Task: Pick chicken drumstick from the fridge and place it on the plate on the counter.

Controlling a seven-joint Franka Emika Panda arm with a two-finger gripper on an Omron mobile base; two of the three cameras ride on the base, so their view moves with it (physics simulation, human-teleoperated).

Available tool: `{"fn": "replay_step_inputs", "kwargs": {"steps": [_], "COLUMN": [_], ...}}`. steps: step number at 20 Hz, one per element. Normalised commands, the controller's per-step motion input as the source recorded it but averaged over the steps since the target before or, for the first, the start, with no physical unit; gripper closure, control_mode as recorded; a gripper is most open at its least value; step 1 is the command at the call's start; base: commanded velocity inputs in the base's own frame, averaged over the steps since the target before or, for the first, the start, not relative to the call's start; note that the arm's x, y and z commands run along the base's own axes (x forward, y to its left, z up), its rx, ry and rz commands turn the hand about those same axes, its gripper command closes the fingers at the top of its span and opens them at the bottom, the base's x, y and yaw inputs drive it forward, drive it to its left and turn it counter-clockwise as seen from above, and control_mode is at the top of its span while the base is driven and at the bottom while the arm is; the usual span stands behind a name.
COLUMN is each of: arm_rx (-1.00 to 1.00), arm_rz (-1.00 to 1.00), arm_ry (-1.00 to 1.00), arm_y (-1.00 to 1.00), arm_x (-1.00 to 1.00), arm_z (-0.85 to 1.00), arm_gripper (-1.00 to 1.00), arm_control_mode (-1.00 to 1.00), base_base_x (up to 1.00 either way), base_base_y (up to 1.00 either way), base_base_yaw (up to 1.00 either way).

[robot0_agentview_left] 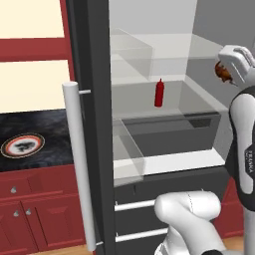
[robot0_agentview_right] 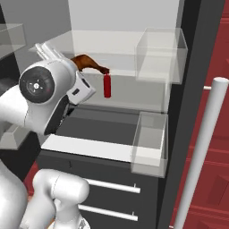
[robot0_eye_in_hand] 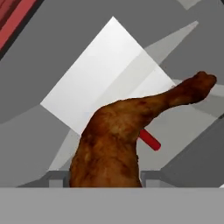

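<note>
My pincer (robot0_eye_in_hand: pixel 105 177) grips the chicken drumstick (robot0_eye_in_hand: pixel 118 140) by its thick end, inside the open fridge (robot0_agentview_left: pixel 94 74). Red bottle (robot0_agentview_left: pixel 159 93) probably stands behind it. Plate (robot0_agentview_left: pixel 22 145) sits on the desk (robot0_agentview_left: pixel 50 127).

tabletop: black marbled tabletop (robot0_agentview_left: pixel 35 127) over dark red cabinets, far off to the tool's (robot0_agentview_right: pixel 77 67) left, beyond the fridge door.
on tabletop: round plate (robot0_agentview_left: pixel 22 145) with orange-red rim, lying flat.
fridge shelf: clear glass shelf (robot0_agentview_left: pixel 199 107) inside the fridge (robot0_agentview_left: pixel 94 60), below and in front of the tool.
on shelf: red bottle (robot0_agentview_left: pixel 159 93), upright, just ahead of the tool.
</note>
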Motion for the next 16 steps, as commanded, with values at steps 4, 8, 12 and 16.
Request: {"fn": "replay_step_inputs", "kwargs": {"steps": [4, 8, 12, 16], "arm_rx": [-0.07, -0.08, -0.01, 0.00], "arm_rz": [0.10, 0.05, 0.00, 0.00], "arm_ry": [0.10, 0.10, 0.02, 0.00], "arm_y": [0.66, 0.41, 0.02, 0.00], "arm_x": [-0.19, -0.05, 0.00, 0.00], "arm_z": [-0.52, -0.55, -0.55, -0.40], "arm_gripper": [1.00, 1.00, 1.00, 1.00], "arm_control_mode": [-1.00, -1.00, -1.00, -1.00], "base_base_x": [0.00, 0.00, 0.00, 0.00], "base_base_y": [0.00, 0.00, 0.00, 0.00], "base_base_yaw": [0.00, 0.00, 0.00, 0.00]}}
